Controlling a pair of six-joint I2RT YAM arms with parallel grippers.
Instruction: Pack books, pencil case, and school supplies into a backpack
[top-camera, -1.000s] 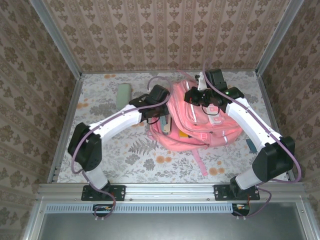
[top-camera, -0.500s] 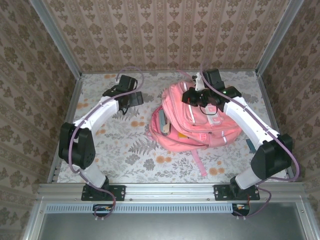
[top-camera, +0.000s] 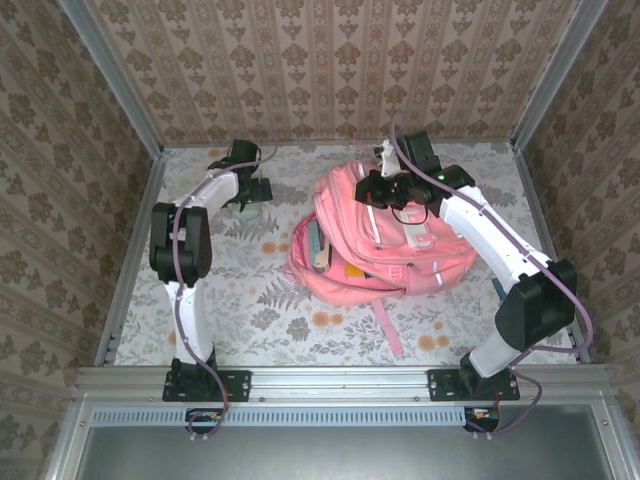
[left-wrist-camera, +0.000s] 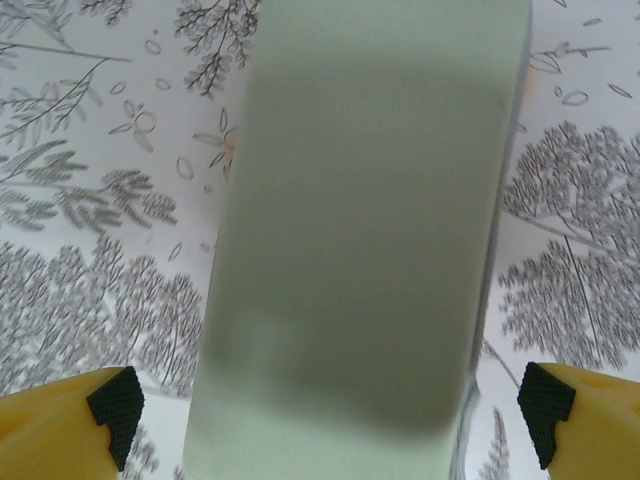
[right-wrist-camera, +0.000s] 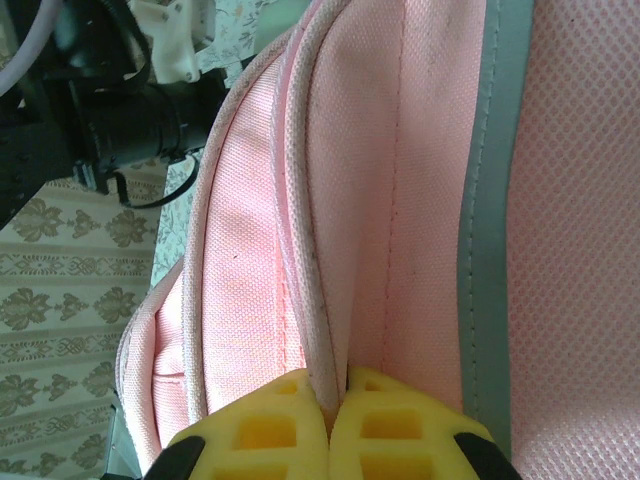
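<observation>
Left pincer (left-wrist-camera: 330, 410) spread wide, fingertips either side of the mint-green pencil case (left-wrist-camera: 360, 230), gripping nothing, case lying at 10 o'clock on the tabletop (top-camera: 250, 300), right pincer (right-wrist-camera: 330, 425) closed on a seam fold of the pink backpack (top-camera: 400, 250), backpack mid-tabletop toward 2 o'clock.

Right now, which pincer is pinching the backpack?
The right pincer, shut on a pink seam of the backpack; the left pincer gapes open over the pencil case.

The left arm (top-camera: 180, 240) reaches toward the bench's (top-camera: 300, 310) far-left corner, with the left hand (top-camera: 246, 195) facing down and its fingers spread wide. The right arm (top-camera: 490, 235) bends inward, with the right hand (right-wrist-camera: 338, 390) pinched tight on the backpack (right-wrist-camera: 400, 150).
</observation>
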